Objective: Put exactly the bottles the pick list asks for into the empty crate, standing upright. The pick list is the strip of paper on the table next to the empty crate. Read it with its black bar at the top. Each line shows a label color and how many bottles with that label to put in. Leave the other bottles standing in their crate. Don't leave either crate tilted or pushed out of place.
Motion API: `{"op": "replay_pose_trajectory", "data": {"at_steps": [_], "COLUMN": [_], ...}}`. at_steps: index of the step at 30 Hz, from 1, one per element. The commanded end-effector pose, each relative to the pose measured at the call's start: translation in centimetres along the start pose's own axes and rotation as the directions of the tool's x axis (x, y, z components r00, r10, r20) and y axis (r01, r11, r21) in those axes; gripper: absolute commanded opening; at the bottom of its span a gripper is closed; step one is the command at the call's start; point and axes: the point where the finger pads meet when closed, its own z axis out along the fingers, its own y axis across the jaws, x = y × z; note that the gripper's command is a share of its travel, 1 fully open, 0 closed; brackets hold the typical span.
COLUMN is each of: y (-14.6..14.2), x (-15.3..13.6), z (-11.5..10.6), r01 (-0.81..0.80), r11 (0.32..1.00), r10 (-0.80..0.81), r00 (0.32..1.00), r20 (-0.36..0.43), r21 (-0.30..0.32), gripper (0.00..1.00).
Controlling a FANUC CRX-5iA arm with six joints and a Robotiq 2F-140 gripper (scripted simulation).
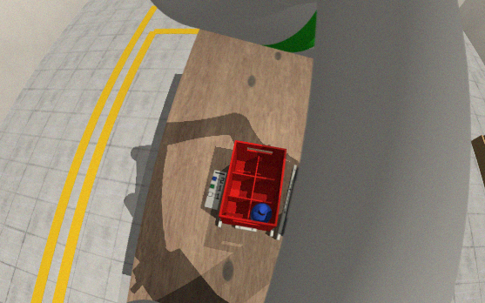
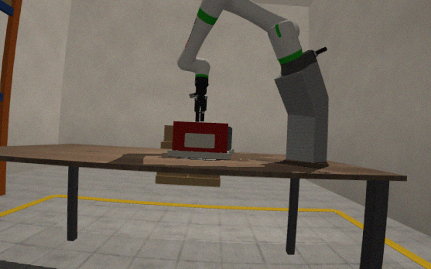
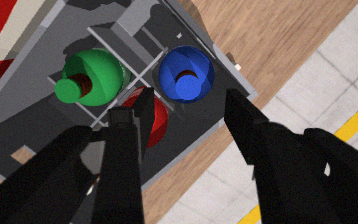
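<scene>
While you look at the exterior view, you see a brown wooden table (image 2: 92, 152) on dark legs, standing on a grey tiled floor (image 2: 169, 240) marked with a yellow line (image 2: 208, 206). An orange shelf post (image 2: 5, 97) rises at the left edge of the frame, and plain pale walls close the room.

On the table the red crate (image 2: 200, 136) sits at mid frame, with the grey pedestal (image 2: 305, 116) of the arm to its right. In the top view that crate shows six compartments, and one blue-capped bottle (image 1: 261, 212) stands in the lower right one. Just left of the crate lies the pick list (image 1: 215, 189); its colour marks are too small for you to read with certainty.

In the wrist view the gripper (image 3: 190, 107) hangs above the grey crate (image 3: 40, 45), its jaws partly apart and holding nothing. The blue bottle (image 3: 186, 75) stands in the crate's corner compartment, between the two fingertips and slightly above them in the frame. The green bottle (image 3: 92, 77) stands to its left, beyond the left finger (image 3: 142, 112). A red bottle (image 3: 157, 120) sits lower in the frame, mostly hidden behind that finger.

The arm's grey body (image 1: 365, 152) fills the right half of the top view and blocks your sight of the grey crate there.
</scene>
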Motion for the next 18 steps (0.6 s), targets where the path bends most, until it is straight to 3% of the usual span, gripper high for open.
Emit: {"op": "replay_pose_trajectory", "data": {"at_steps": [1,18], "y": [0.1,0.1], "x": [0.0,0.0], "z": [0.2,2.2], "r01": [0.000,0.000], "r11": [1.000,1.000], "r10": [0.000,0.000], "r00": [1.000,1.000], "r20": [0.000,0.000], "r21": [-0.002,-0.002], "gripper": [0.44,0.44]}}
